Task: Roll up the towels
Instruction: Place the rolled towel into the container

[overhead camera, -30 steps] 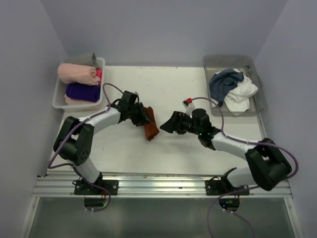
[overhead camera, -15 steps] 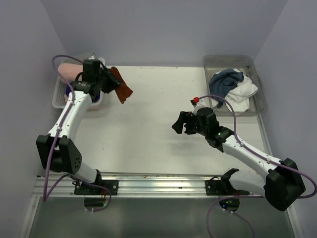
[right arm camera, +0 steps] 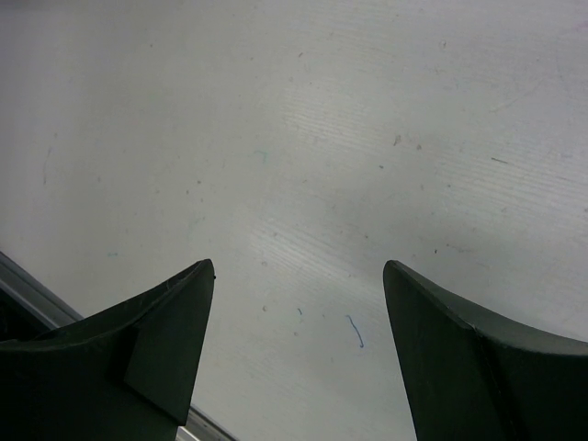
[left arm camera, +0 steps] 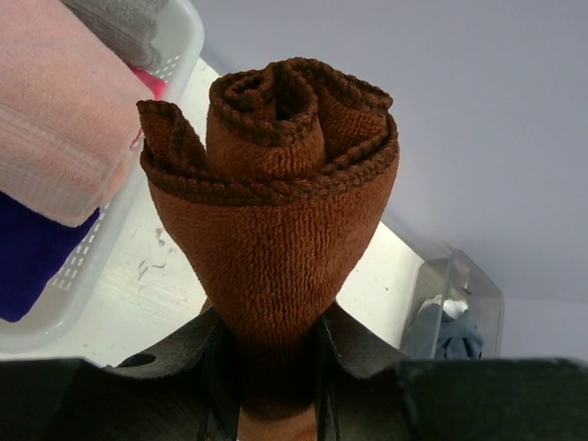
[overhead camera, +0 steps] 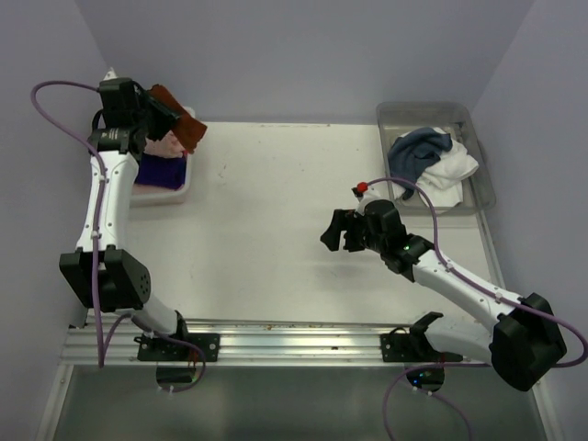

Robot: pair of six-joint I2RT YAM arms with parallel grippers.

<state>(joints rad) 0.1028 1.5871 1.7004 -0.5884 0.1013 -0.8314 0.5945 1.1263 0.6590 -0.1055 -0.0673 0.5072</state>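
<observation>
Your left claw [left arm camera: 276,358] is pinching the rust-brown towel [left arm camera: 276,211]. The jaws press in on its lower part from both sides, and the towel stands out beyond the fingertips as a tight roll. Its coiled end faces away from the claw, with the stitched hem spiralling round. The claw is lifted off the table, so the roll hangs in the air.

Just below and to the left of this claw you have the white basket [left arm camera: 73,303]. A pale pink roll [left arm camera: 55,119] lies in it closest to the towel. A purple roll [left arm camera: 28,266] lies under the pink one and a grey cloth [left arm camera: 119,23] lies beyond it. The rust-brown roll does not touch the basket rim.

Your right claw [right arm camera: 299,276] is spread wide with nothing between the jaws. It hovers low over the bare table [overhead camera: 276,184], well apart from the left claw.

Behind this claw and off to its right sits the clear bin [overhead camera: 478,197]. In it the slate-blue towel [overhead camera: 418,152] and the white towel [overhead camera: 450,175] lie crumpled and unrolled. The blue one is on the side nearer the claw and the white one touches it.
</observation>
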